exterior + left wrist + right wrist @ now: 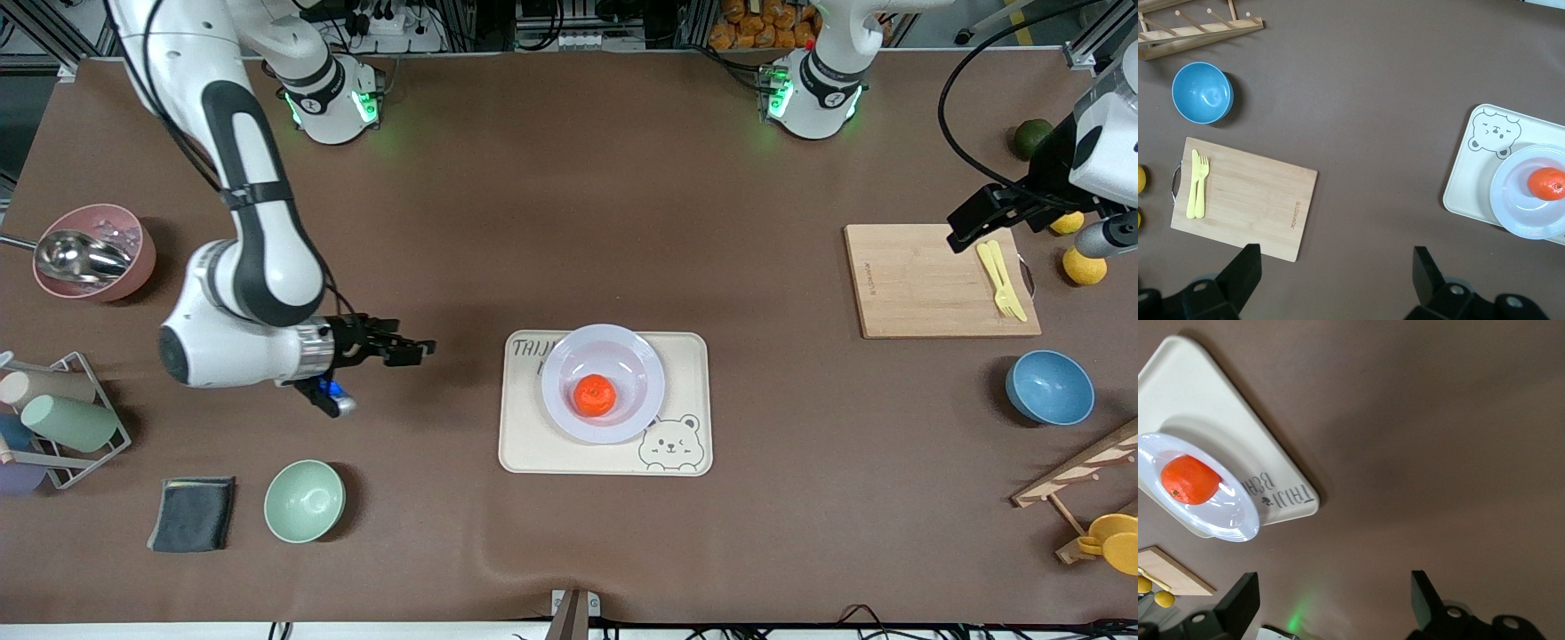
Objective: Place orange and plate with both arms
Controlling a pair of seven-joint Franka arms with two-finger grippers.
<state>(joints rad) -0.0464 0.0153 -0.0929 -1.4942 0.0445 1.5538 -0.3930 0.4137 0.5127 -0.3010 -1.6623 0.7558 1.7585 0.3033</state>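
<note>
The orange (594, 395) lies in the pale lavender plate (642, 356), which rests on the cream bear-printed tray (693, 444) in the middle of the table. Both also show in the left wrist view, the orange (1546, 183) on the plate (1511, 200), and in the right wrist view, the orange (1190, 480) on the plate (1238, 520). My right gripper (411, 349) is open and empty above the bare table, toward the right arm's end from the tray. My left gripper (978, 222) is open and empty over the wooden cutting board (933, 284).
A yellow fork and knife (1000, 277) lie on the cutting board. A blue bowl (1049, 387), lemons (1083, 267) and a dark green fruit (1031, 136) are at the left arm's end. A green bowl (304, 500), grey cloth (193, 514), pink bowl (93, 252) and cup rack (62, 418) are at the right arm's end.
</note>
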